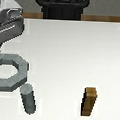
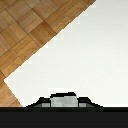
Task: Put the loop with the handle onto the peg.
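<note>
The gripper [image 1: 4, 39], at the left edge of the exterior view, seems to carry the flat grey metallic loop with the handle [image 1: 7, 72]; I cannot tell how wide its jaws stand. The loop hangs just above and left of the upright dark grey cylindrical peg [image 1: 28, 99], so centre the hole, then lower. The brown wooden block [image 1: 89, 102] stands well apart at lower right. The wrist view shows white tabletop [image 2: 85, 55], wooden floor [image 2: 25, 35] upper left.

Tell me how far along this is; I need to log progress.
Done: the loop appears lifted and carried at the arm's end. In hand: it hangs beside and above the peg, not over it. Left: centre the hole over the peg and lower it. The end effector's grip itself is hidden.
</note>
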Robot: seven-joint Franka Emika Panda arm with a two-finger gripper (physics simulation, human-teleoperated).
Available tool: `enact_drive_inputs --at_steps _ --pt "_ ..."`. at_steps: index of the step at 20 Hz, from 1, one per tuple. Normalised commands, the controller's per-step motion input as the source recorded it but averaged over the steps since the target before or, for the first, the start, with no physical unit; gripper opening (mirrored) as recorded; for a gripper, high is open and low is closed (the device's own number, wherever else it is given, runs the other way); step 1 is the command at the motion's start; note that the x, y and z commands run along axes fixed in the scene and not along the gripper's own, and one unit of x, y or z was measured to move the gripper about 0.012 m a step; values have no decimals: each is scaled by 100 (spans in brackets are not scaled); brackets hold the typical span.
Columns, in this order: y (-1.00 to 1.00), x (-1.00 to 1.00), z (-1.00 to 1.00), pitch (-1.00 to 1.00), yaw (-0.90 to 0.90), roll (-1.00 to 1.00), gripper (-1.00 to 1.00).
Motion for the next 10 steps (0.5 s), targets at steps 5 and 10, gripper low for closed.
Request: enact_drive_inputs --at_steps 5,10 --pt "80 0 0 0 0 0 -100" --pt "60 10 0 0 0 0 -100"
